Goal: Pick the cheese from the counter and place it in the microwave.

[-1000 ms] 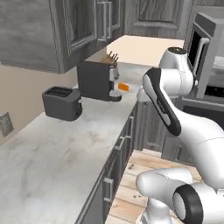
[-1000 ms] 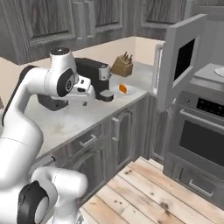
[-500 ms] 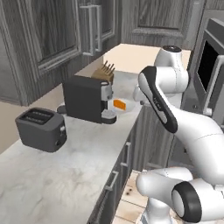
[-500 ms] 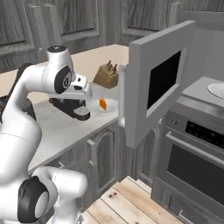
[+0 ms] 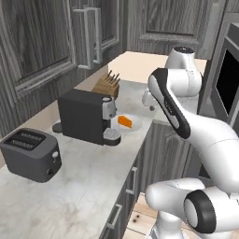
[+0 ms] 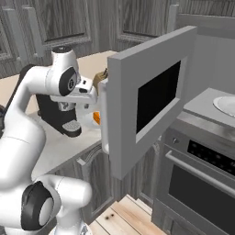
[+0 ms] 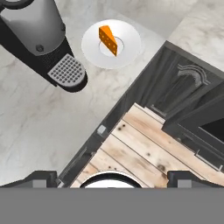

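The base has been driven closer along the counter (image 5: pixel 93 182), so the cheese (image 5: pixel 124 122) is now seen larger, lying on a white plate (image 7: pixel 131 48) just right of the coffee machine (image 5: pixel 84 115). The gripper (image 7: pixel 111 177) is held with jaws spread wide and empty, well above the cheese. The microwave (image 6: pixel 147 98) door stands open, so only the reach, grasp and placing inside are judged outstanding.

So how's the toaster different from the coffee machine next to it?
The toaster is low and rounded, with two slots on top; the coffee machine is taller and boxy, with a round drip tray in front. The toaster stands nearer the camera, the coffee machine beside the cheese. Both are dark and sit on the counter.
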